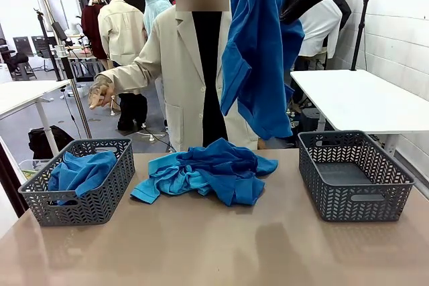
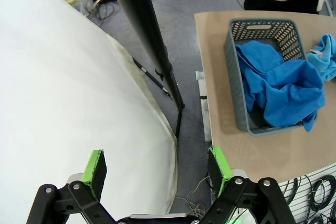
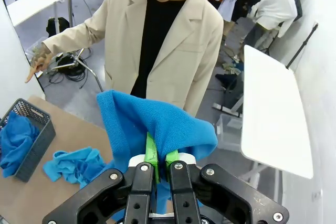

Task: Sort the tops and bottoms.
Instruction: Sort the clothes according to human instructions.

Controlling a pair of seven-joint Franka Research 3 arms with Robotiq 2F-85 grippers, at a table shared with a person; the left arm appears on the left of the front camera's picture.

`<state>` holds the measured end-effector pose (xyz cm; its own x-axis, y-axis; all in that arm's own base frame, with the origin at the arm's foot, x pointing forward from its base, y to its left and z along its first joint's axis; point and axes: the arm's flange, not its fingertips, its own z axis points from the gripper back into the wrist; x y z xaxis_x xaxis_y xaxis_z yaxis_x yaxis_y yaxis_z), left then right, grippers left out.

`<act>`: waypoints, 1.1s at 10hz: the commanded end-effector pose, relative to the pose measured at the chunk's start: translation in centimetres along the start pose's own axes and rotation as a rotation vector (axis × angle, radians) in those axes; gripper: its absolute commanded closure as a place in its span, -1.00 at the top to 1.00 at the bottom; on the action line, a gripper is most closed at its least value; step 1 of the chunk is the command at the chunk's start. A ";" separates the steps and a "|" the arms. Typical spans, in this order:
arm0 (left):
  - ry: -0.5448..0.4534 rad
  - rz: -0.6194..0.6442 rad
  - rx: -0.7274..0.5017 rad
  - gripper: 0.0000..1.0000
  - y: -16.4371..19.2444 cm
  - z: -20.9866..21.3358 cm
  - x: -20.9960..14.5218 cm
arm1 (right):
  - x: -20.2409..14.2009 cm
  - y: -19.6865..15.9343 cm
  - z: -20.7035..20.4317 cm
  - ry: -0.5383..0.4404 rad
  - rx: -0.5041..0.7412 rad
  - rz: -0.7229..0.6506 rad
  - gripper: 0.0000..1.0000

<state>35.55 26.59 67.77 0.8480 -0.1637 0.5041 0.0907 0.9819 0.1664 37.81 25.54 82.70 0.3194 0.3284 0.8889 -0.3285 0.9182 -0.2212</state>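
Observation:
A royal blue top (image 1: 258, 51) hangs high above the table's far edge, and my right gripper (image 3: 161, 156) is shut on a fold of it (image 3: 152, 124). A heap of royal and sky blue tops (image 1: 208, 169) lies crumpled at the table's middle. I cannot tell whether bottoms are hidden in the heap. The grey left basket (image 1: 33, 195) holds a blue top (image 1: 80, 172). My left gripper (image 2: 157, 166) stands open beyond the table's left side, with that basket (image 2: 231, 66) off to its right.
An empty grey basket (image 1: 352, 175) stands at the right. A person in a beige coat (image 1: 177, 78) stands behind the table, one hand (image 1: 100, 92) pointing towards the left. A black stand pole (image 2: 142, 30) and a white table (image 1: 362, 98) flank the table.

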 end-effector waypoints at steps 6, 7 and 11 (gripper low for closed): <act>-0.001 0.009 0.000 1.00 -0.1 0.0 0.1 | 0.1 -0.1 0.2 -0.004 -0.001 -0.003 -1.00; -0.001 0.009 0.000 1.00 -0.1 0.0 0.1 | 0.0 0.0 0.0 0.000 0.000 0.000 -1.00; -0.001 0.009 0.000 1.00 -0.1 0.0 0.1 | 6.2 12.4 -8.5 -0.132 -0.096 -0.179 -1.00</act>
<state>35.58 26.55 67.79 0.8478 -0.1647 0.5041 0.0915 0.9817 0.1668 40.51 34.78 80.34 0.2954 0.1534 0.9430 -0.2286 0.9697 -0.0861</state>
